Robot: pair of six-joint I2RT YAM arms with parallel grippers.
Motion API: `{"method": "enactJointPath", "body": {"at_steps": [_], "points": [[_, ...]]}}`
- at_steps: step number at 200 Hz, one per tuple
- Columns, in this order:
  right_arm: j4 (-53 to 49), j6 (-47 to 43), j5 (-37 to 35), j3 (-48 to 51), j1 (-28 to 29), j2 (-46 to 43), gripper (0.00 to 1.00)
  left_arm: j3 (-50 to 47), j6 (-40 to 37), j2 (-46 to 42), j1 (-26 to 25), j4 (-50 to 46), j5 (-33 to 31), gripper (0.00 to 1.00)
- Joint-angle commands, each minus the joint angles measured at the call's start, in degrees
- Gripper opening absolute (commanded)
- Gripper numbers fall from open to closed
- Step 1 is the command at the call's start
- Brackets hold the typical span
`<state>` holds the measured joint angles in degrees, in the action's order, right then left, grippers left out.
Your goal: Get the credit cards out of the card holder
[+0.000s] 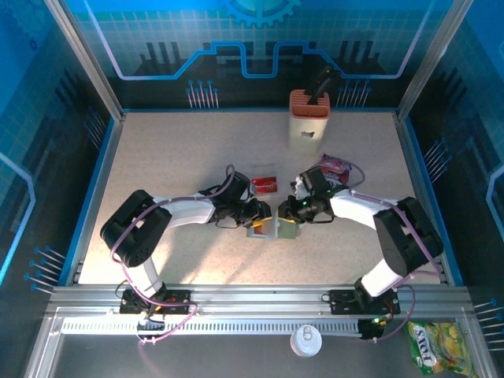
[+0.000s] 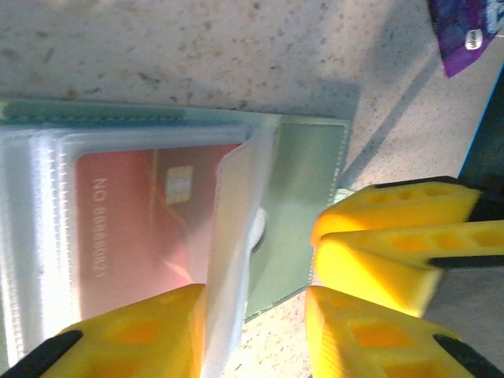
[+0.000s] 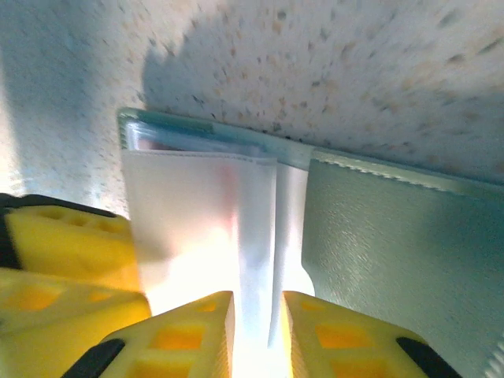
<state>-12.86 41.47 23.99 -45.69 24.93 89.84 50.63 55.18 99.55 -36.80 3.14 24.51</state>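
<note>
Right wrist view is showing the right gripper [image 3: 257, 303] with its jaws slightly apart. They are opening around a clear sleeve [image 3: 256, 228] of the card holder [image 3: 394, 252], with its edge standing up from the grey-green panel. The left gripper [image 2: 253, 298] is hanging over the same holder with its jaws spread. The raised sleeve is standing between its fingers and touching one of them, and nothing is being gripped.

Inside the holder, a reddish card [image 2: 134, 228] with a chip and a printed number is lying in a plastic pocket, just beside the raised sleeve. Whether another card is hiding in the other pockets, I cannot tell. Behind the holder, near it on the table [image 1: 173, 157], a loose card [image 1: 265, 185], red, is lying free — so I am judging the task about half done: one card is out, one is waiting inside. Farther behind the holder, a snack packet [image 1: 335, 165] and an orange-and-cream block [image 1: 309, 118] are sitting well apart from it.
</note>
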Motion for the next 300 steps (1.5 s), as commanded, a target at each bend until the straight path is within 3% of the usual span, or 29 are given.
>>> {"method": "enactJointPath", "body": {"at_steps": [1, 76, 151, 261, 300], "points": [[-4.5, -1.5, -1.1, 1.2, -3.6, -4.1, 0.23, 3.2, -0.6, 0.5, -1.0, -0.3, 1.9, 0.41], [-9.0, -5.1, 0.9, 5.1, -12.4, -12.7, 0.24, 10.5, -0.5, 6.5, -4.9, -3.3, 1.7, 0.47], [-8.8, -4.0, 2.7, 7.5, -13.5, -16.2, 0.25, 14.2, 0.3, 11.8, -5.7, -2.5, 4.3, 0.49], [-4.4, -0.6, 3.0, -1.0, 0.3, -3.4, 0.25, 2.0, -4.8, -2.1, 0.9, -7.4, -3.5, 0.46], [-4.2, 0.0, 2.1, -3.2, 3.3, -0.5, 0.24, -0.3, -6.9, -2.9, 2.4, -10.2, -5.0, 0.43]]}}
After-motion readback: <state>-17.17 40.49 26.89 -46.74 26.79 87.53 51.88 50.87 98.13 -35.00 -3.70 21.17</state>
